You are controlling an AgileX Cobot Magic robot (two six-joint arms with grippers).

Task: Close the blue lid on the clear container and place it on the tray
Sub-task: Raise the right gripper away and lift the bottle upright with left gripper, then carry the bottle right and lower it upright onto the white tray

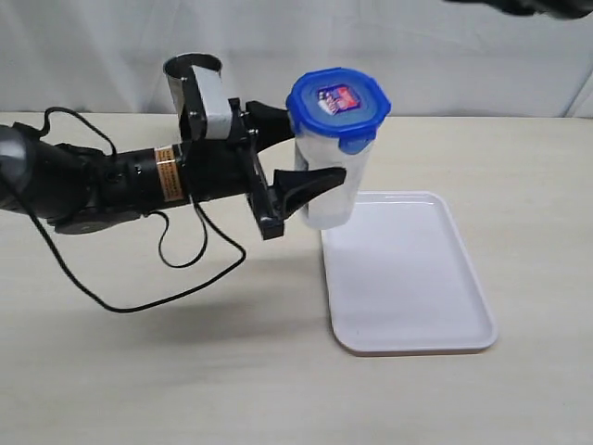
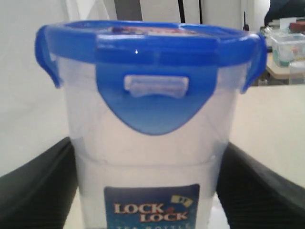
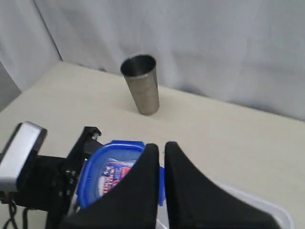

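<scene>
holding the clear container [image 1: 329, 190] (blue lid [image 1: 338, 102] on top) in left pincer [image 1: 310, 148], right pincer [image 3: 161, 148] pressed together above

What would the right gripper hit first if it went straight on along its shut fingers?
Probably the bare table or the curtain behind, past the round translucent blue lid on the tall clear plastic container, though the right gripper tips overlap its rim. Depth is unclear; if it misses, it would meet the bare table before the steel tumbler.
</scene>
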